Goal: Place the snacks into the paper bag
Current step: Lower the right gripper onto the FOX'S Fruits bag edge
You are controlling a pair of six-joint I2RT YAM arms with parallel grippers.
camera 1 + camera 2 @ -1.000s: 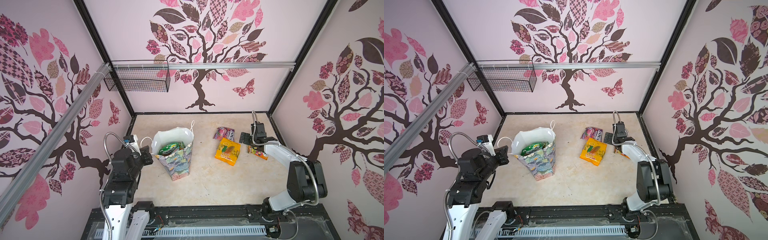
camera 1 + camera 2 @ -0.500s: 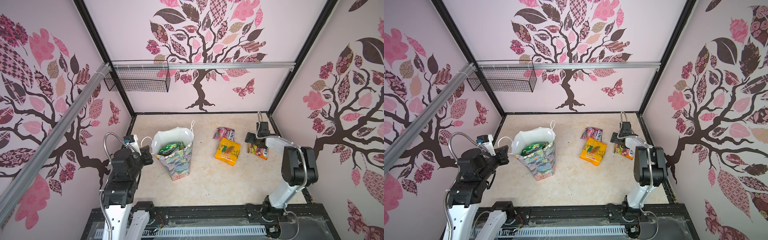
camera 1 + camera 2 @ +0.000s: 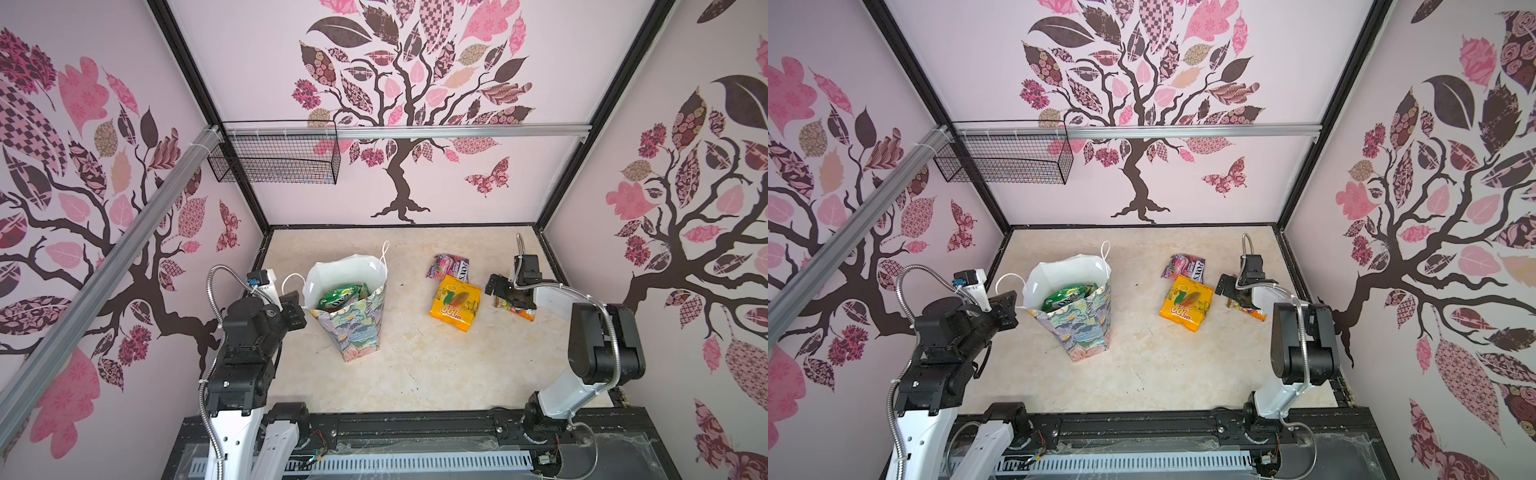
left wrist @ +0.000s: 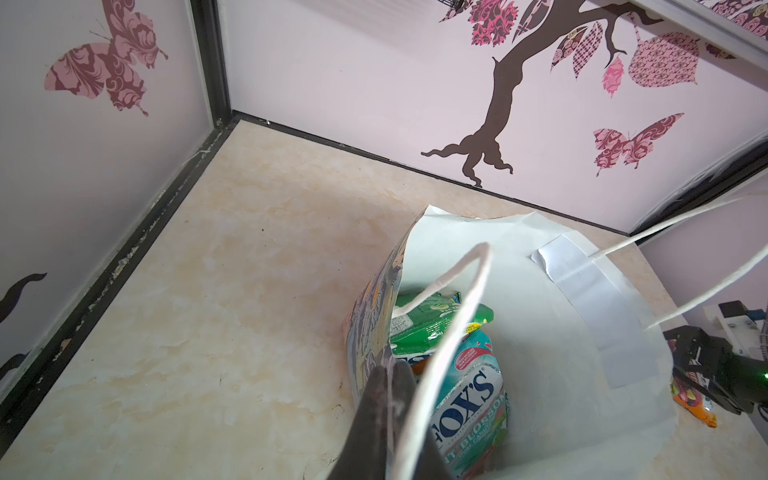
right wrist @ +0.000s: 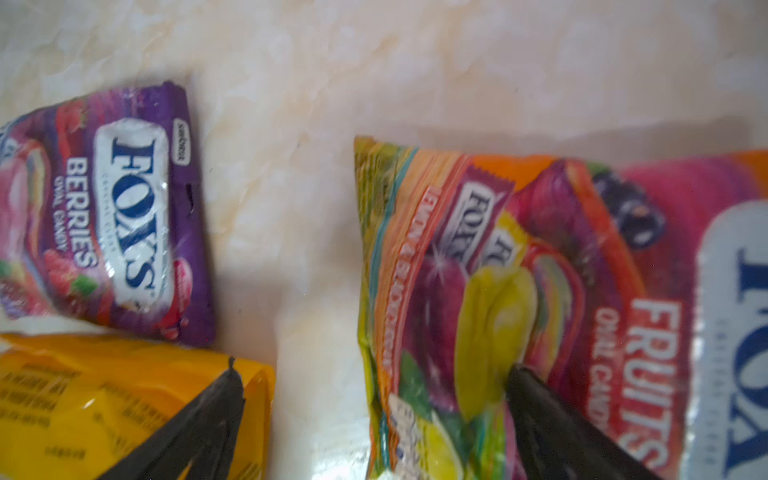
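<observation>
The floral paper bag (image 3: 357, 328) (image 3: 1077, 328) stands left of centre, with its white inside (image 4: 552, 332) showing. My left gripper (image 3: 300, 308) (image 4: 388, 399) is shut on its left rim. A green snack (image 3: 336, 297) and a teal FOX'S snack (image 4: 469, 399) lie inside. On the table to the right lie a purple snack (image 3: 449, 266) (image 5: 124, 216), a yellow snack (image 3: 456, 303) (image 5: 104, 395) and an orange fruit snack (image 3: 521, 311) (image 5: 561, 291). My right gripper (image 3: 505, 291) (image 5: 372, 370) hangs open low over the gap between the yellow and orange ones, its right fingertip (image 5: 523, 378) over the orange one.
A black wire basket (image 3: 274, 158) hangs on the back wall at the left. Patterned walls close in three sides. A black rail (image 3: 415, 424) runs along the front. The bag's white cord handles (image 4: 457, 316) arch over its mouth.
My right gripper has come nearer and lower over the orange fruit snack, and its elbow has swung. The left arm, the bag and the snacks have not moved.
</observation>
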